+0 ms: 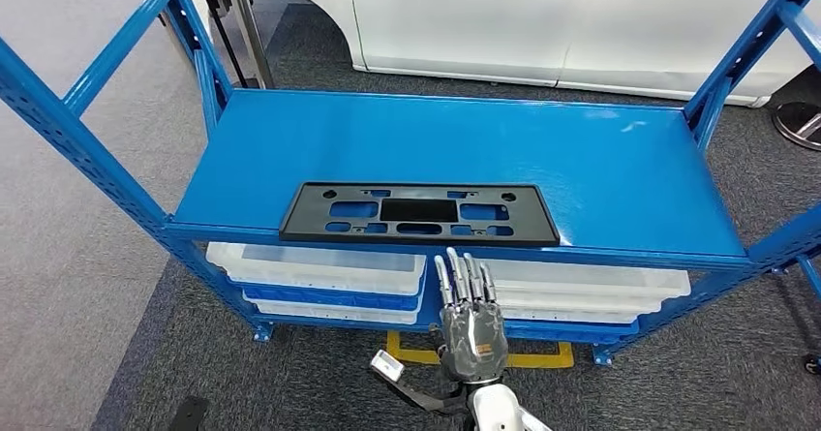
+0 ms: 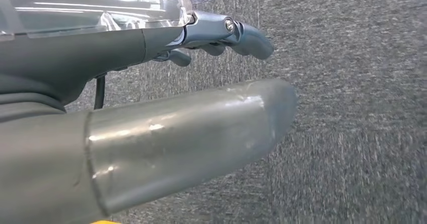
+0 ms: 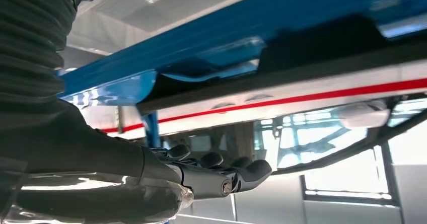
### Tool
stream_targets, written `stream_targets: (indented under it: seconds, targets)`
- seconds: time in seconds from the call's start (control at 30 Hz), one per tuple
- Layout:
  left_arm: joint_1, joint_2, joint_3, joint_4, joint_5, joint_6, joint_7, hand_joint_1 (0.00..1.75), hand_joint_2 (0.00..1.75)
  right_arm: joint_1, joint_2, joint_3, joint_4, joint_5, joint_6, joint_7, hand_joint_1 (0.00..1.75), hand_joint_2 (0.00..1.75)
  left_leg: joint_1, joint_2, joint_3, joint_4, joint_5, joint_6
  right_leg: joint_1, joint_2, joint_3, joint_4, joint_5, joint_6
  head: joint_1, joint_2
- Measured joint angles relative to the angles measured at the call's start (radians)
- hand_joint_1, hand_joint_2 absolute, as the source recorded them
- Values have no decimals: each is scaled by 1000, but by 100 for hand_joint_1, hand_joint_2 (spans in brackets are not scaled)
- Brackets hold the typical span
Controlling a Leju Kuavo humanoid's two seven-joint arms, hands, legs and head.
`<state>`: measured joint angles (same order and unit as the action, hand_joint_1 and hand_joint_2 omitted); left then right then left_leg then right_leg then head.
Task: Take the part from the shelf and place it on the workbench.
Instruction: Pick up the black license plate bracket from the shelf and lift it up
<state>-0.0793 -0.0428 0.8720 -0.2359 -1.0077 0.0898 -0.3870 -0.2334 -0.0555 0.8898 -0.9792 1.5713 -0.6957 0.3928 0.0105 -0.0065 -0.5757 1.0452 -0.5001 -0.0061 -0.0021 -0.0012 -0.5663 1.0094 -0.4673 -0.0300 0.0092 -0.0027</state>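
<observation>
Reaching up, the right hand [image 1: 471,317], fingers straight and empty, should slide under the part's [image 1: 419,213] near edge overhanging the shelf [image 1: 620,160]; left hand [image 2: 151,133] hangs empty.

Blue shelf [image 1: 620,174] bare around the part [image 1: 419,214] — uprights [image 1: 728,77] flank both ends.

Head view high (wrists low, close).

Right hand [image 1: 471,326] raised, fingers straight and empty; left hand [image 2: 166,133] likewise empty.
</observation>
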Motion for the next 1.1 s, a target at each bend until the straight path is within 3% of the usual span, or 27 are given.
stream_targets:
  seconds: [0.1,0.13,0.17,0.2,0.27,0.33,0.43,0.5,0.6,0.63,0.67,0.7,0.77,0.83,0.9,1.0,1.03,1.1]
  targets:
    - [-1,6,1,0,-1,-6,4,0,0,-4,37,-19,8,0,-2,-40,0,175,4,1,-84,177,-84,-13,-2,-3,5,-5,1,-8,-1,0]
    - [0,8,1,0,-1,-7,4,0,0,-4,46,-26,10,0,-2,-53,0,175,6,1,-108,223,-94,-17,-2,-4,5,-3,0,-9,-1,0]
    - [1,8,1,0,-1,-8,4,0,0,-4,54,-34,12,0,-2,-64,0,175,8,1,-116,234,-85,-20,-2,-4,5,-1,-2,-8,-1,0]
    - [2,9,1,0,-1,-9,4,0,0,-4,61,-42,12,0,-2,-73,0,175,11,1,-105,205,-57,-23,-3,-3,5,2,-4,-7,-1,0]
    - [1,10,1,1,-2,-9,3,0,0,-5,74,-55,13,0,-2,-83,0,175,15,3,-44,75,11,-25,-4,-2,6,13,-13,1,-1,0]
    - [0,11,1,1,-4,-11,3,0,0,-5,82,-67,12,0,-2,-93,0,175,14,2,-5,-10,35,-20,0,-1,1,25,-20,10,0,0]
    - [2,12,2,2,-6,-15,3,0,0,-5,95,-99,6,0,-3,-126,0,175,12,1,-4,-22,34,-3,3,0,-4,29,-22,23,0,0]
    - [2,12,2,2,-7,-18,4,0,0,-6,101,-124,-1,0,-3,-141,0,175,14,1,-2,-27,38,13,0,1,-16,58,-45,32,0,0]
    - [2,12,2,2,-9,-19,4,0,0,-5,104,-150,-6,0,-3,-153,0,175,13,2,-3,-29,39,27,-4,1,-98,231,-134,41,0,0]
    - [2,12,2,3,-10,-19,4,0,0,-4,104,-157,-6,0,-3,-158,0,175,12,2,-3,-29,39,27,-5,1,-125,285,-150,42,0,0]
    - [3,12,3,3,-11,-20,4,0,0,-2,105,-164,-6,0,-3,-163,0,175,12,2,-2,-29,38,28,-5,1,-138,307,-146,42,0,0]
    - [3,12,3,3,-12,-21,4,0,0,-1,107,-171,-6,0,-3,-168,0,175,11,1,0,-29,38,27,-4,1,-132,290,-123,40,0,0]
    - [2,11,3,4,-15,-21,3,0,0,-1,112,-184,-6,0,-3,-174,0,175,11,-1,5,-29,35,25,-2,1,-74,164,-50,29,0,0]
    - [1,10,3,4,-19,-22,3,0,0,-2,117,-196,-7,0,-3,-178,0,175,8,-2,5,-27,33,18,3,1,-25,54,-11,18,0,0]
    - [0,8,3,5,-22,-22,3,0,0,-1,120,-205,-7,0,-3,-178,0,175,6,-2,1,-28,34,7,9,3,-18,30,-10,14,0,0]
    - [-1,8,2,5,-22,-22,3,0,0,-1,128,-213,-8,0,-3,-181,0,175,7,0,-2,-13,18,-9,1,3,-10,13,-3,4,0,0]
    - [-2,8,2,5,-22,-22,3,0,0,-2,132,-214,-8,0,-4,-184,0,175,8,0,-17,23,-5,-14,-2,2,-6,7,0,-1,0,0]
    - [-2,9,2,6,-25,-21,4,0,0,0,136,-218,-6,0,-4,-189,0,175,10,1,-73,145,-67,-20,-2,0,-3,5,0,-7,0,0]
